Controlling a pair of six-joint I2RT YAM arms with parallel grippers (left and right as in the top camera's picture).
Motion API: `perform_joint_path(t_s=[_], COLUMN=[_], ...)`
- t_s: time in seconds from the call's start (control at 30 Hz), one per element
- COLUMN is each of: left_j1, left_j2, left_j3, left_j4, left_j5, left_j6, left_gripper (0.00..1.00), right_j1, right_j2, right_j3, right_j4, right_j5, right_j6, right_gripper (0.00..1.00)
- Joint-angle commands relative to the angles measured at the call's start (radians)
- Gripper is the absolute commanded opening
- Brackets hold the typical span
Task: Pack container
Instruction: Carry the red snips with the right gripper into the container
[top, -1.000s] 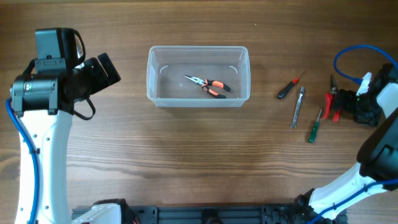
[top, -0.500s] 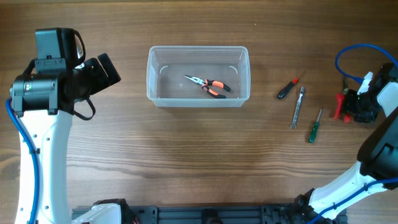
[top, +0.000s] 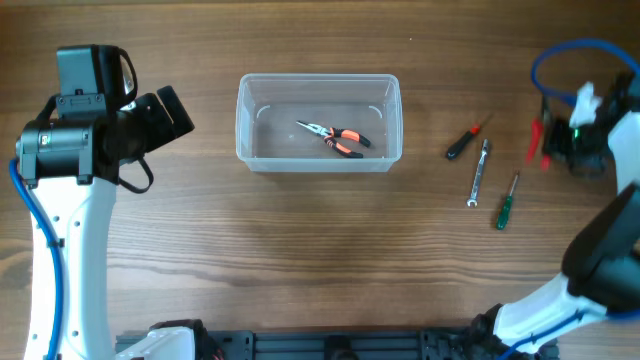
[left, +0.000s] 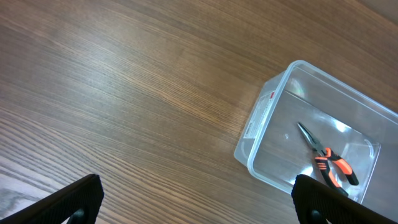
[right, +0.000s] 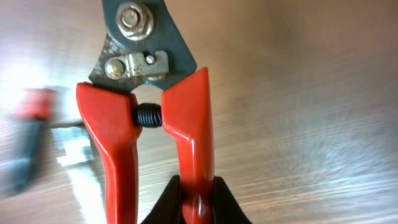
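Observation:
The clear plastic container (top: 318, 79) stands at the table's middle back, with orange-handled pliers (top: 335, 138) lying inside it. The left wrist view shows the container (left: 255, 124) and the pliers (left: 326, 160) at its right. My left gripper (top: 170, 112) hovers left of the container, and its jaws (left: 199, 202) are open with nothing between them. At the far right, my right gripper (top: 553, 140) is shut on red-handled cutters (top: 541, 139). In the right wrist view, the gripper (right: 196, 193) pinches one red handle of the cutters (right: 186, 118) above the wood.
Left of the right gripper lie a red-and-black screwdriver (top: 462, 141), a steel wrench (top: 479, 172) and a green screwdriver (top: 507, 203). A blue cable (top: 560, 60) loops above the right arm. The screwdriver (right: 28, 137) shows blurred in the right wrist view.
My right gripper has shut on the red cutters and carried them a little toward the table's back. The left arm has not moved.

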Motion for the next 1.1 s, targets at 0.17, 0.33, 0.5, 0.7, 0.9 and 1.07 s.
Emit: perform_joint_path(t_s=[0.17, 0.33, 0.5, 0.7, 0.9, 1.07], left_j1=[0.006, 0.006, 0.006, 0.006, 0.006, 0.006], left_j2=[0.002, 0.002, 0.002, 0.002, 0.002, 0.002], left_j3=[-0.001, -0.001, -0.001, -0.001, -0.001, -0.001], left_j4=[-0.001, -0.008, -0.016, -0.016, -0.016, -0.016], left_j5=[0.008, 0.008, 0.008, 0.008, 0.008, 0.008], left_j6=[-0.002, -0.002, -0.002, -0.002, -0.002, -0.002], left_gripper=[1.00, 1.00, 1.00, 1.00, 1.00, 1.00], right_j1=[0.555, 0.835, 0.904, 0.912, 0.912, 0.912], right_j2=[-0.254, -0.177, 0.006, 0.207, 0.235, 0.213], right_j3=[0.244, 0.244, 0.244, 0.244, 0.244, 0.245], right_j4=[-0.124, 0.032, 0.171, 0.116, 0.093, 0.087], right_j5=[-0.059, -0.001, -0.057, -0.093, -0.064, -0.058], right_j6=[-0.446, -0.682, -0.719, -0.733, -0.698, -0.616], right_gripper=[0.04, 0.04, 0.04, 0.04, 0.50, 0.78])
